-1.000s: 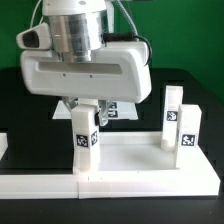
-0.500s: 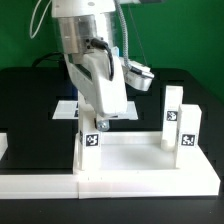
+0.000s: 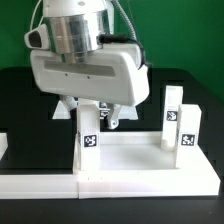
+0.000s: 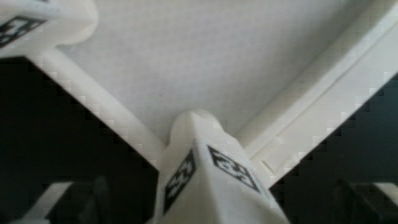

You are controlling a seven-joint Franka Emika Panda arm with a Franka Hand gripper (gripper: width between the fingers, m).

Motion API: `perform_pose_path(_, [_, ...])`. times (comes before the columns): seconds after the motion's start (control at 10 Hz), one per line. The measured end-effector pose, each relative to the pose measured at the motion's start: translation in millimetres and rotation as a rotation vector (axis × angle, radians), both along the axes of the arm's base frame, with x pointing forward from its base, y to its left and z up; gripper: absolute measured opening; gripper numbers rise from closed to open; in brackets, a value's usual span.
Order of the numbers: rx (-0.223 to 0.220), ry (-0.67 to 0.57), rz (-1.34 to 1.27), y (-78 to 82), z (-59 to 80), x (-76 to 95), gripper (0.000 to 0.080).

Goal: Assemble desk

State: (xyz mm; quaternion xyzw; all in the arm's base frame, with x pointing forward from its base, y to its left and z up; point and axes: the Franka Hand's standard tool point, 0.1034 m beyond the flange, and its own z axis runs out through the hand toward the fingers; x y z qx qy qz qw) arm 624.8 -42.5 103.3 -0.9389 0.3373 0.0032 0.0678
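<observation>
The pincer [image 3: 98,112] hangs over a leg [image 3: 87,136] at the frame's lower centre, jaws apart, gripping nothing. That leg stands in the top's [image 3: 140,158] corner; screwing it in seems the step. Next: regrip and twist again.

We see a black counter [image 3: 185,85] under everything, backed by a green wall [image 3: 190,30]. On the counter behind, a flat white marker board [image 3: 65,110] shows part of a black-and-white tag at its edge, and a low white border strip [image 3: 150,182] runs along the front.
</observation>
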Motion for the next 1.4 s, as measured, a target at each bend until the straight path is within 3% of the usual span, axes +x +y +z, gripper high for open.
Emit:
perform_pose_path(0.2, [-0.029,-0.049,0.092,-4.9,0.1,-9.3,0.0648])
perform_pose_path(0.4, [-0.041,-0.07,0.25,-5.8,-0.3,-7.5,0.0649])
perform_pose_path(0.5, [-0.103,-0.111,0.532,-10.5,2.7,-1.7,0.0649])
perform_pose_path(0.6, [-0.126,-0.125,0.763,-10.2,1.9,3.0,0.0649])
perform_pose_path(1.0, [-0.138,-0.143,0.707,-9.6,2.1,10.3,0.0623])
perform_pose_path(1.1, [-0.133,-0.138,0.651,-9.6,1.9,10.3,0.0447])
perform_pose_path(1.2, [-0.129,-0.134,0.593,-9.3,1.8,10.3,0.0447])
perform_pose_path(1.3, [-0.123,-0.128,0.51,-9.3,1.9,10.4,0.0286])
perform_pose_path(1.4, [-0.119,-0.123,0.449,-9.9,1.9,10.5,0.0287])
